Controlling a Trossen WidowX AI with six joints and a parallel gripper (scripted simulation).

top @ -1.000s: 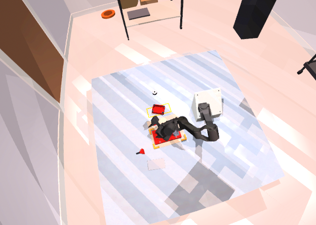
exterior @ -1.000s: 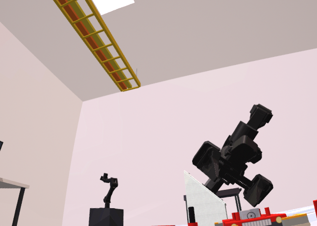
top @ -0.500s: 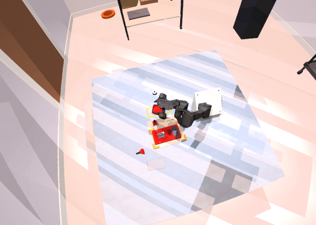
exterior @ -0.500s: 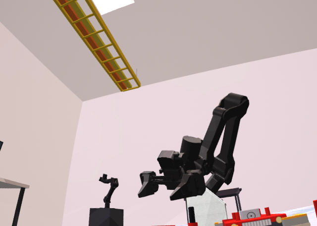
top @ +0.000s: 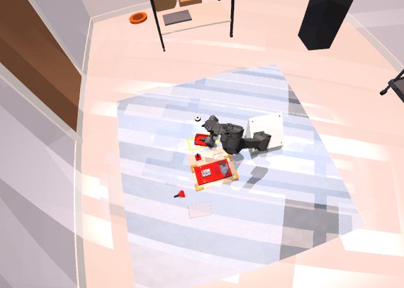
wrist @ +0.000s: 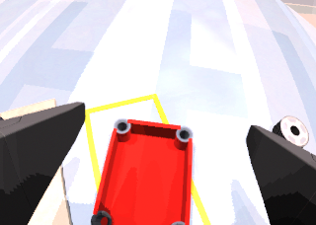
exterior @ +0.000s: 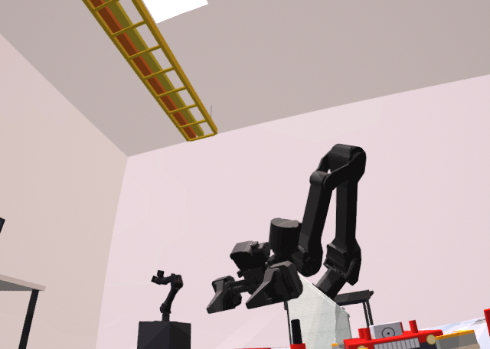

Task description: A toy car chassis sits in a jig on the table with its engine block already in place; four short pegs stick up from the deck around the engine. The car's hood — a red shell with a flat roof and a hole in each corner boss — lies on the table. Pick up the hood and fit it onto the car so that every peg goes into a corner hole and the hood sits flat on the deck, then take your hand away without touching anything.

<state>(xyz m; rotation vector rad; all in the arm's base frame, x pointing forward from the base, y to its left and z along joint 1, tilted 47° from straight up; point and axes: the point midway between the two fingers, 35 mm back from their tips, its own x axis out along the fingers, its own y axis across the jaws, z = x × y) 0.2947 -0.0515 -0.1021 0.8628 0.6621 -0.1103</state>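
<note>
Starting at the jaws, we find them standing wide apart with nothing between the fingers of the gripper (top: 201, 132) (exterior: 228, 308) (wrist: 168, 117). Ahead of them, in the wrist view, lies the hood (top: 197, 139) (wrist: 148, 181), on the table and partly within the yellow outline (top: 192, 148) (wrist: 91, 146); it appears hollow side up, its corner bosses showing. We judge it light and stiff, probably a smooth moulded shell that could slip or skew if caught on one corner. We would take it across its narrower width, fingers flat on the two long walls near mid-length, clear of the bosses, under modest pressure. The open span looks sufficient for that grip.

Further out, we note the fingers pointing forward and down above table height, and the arm (top: 232, 141) (exterior: 312, 219) folded, its elbow high. The chassis (top: 199, 177) (exterior: 350, 343), carrying the engine block (top: 206, 172) (exterior: 387, 331), sits apart from the hood, unfitted. We consider the hood's facing the chief concern: it may need turning over before seating.
</note>
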